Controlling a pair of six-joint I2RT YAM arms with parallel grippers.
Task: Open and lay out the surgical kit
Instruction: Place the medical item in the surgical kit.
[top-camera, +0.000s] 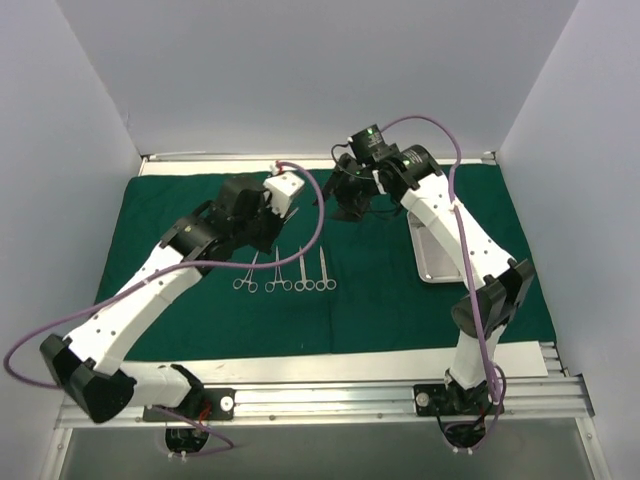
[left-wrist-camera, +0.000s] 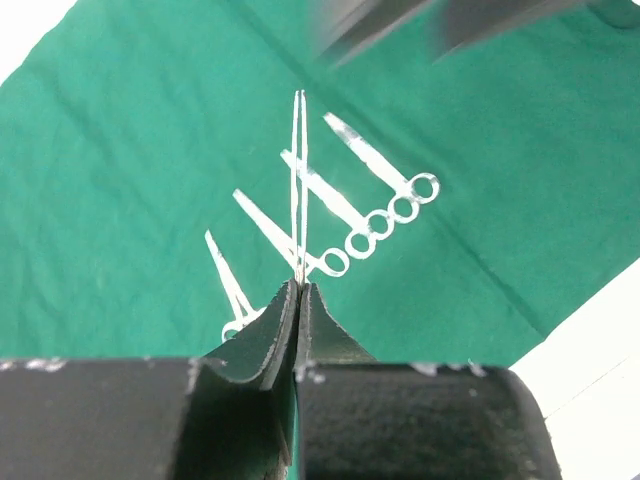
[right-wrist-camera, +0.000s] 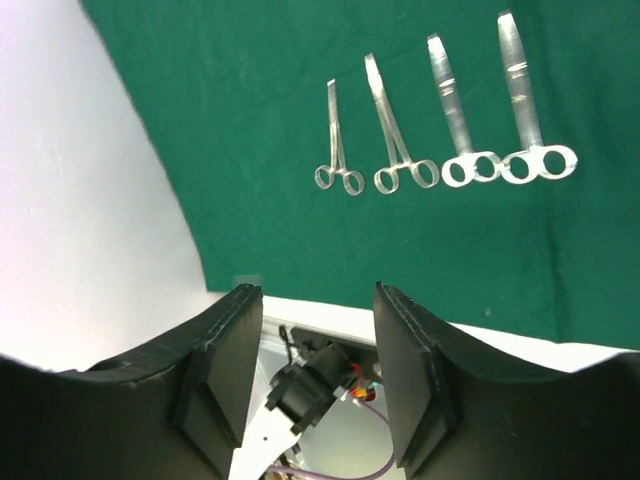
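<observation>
Table (top-camera: 420, 360) lay under flat green cloth (top-camera: 380, 300); four ring-handled tools (top-camera: 285, 272) in row; steel tray (top-camera: 433, 263) at right. Left gripper (left-wrist-camera: 300, 292) pinched tweezers (left-wrist-camera: 298, 170); right gripper (right-wrist-camera: 315, 340) spread.

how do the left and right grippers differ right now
The left gripper is shut; the right gripper is open. The left gripper pinches slim silver tweezers between its fingers, while nothing sits between the right gripper's fingers. Both have black fingers, and both hang above the green drape with the row of four ring-handled instruments in their wrist views.
</observation>
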